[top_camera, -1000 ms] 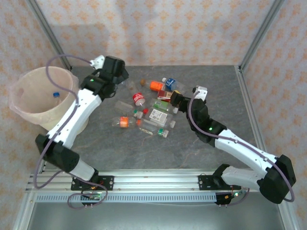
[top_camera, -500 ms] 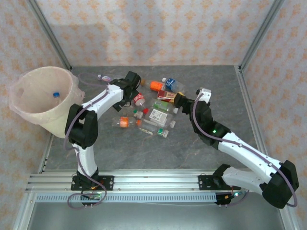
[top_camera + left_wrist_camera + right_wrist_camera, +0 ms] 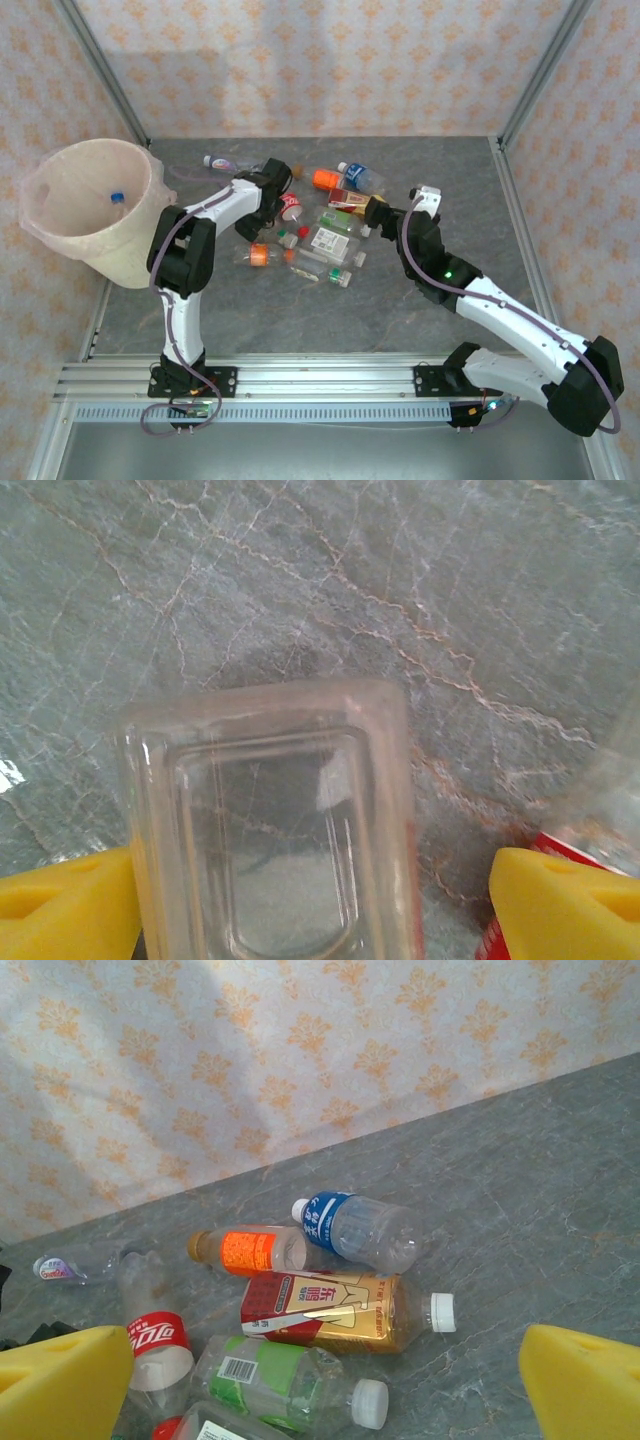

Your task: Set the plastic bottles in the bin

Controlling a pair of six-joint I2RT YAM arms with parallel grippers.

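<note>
Mid-frame on the desk (image 3: 240, 310), left pincer (image 3: 315, 890) straddles a clear bottle (image 3: 270, 810), spread, lined up to pinch its sides. Right pincer (image 3: 325, 1370) gapes wide toward the bottle pile (image 3: 315, 238). Bin (image 3: 120, 262) sits upper left.

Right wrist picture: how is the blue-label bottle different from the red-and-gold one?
The blue-label bottle has a clear body; the red-and-gold bottle looks golden from its label. The blue-label bottle's cap points left in the right wrist view, the red-and-gold bottle's points right. Both have white caps and lie on their sides on the table.
</note>
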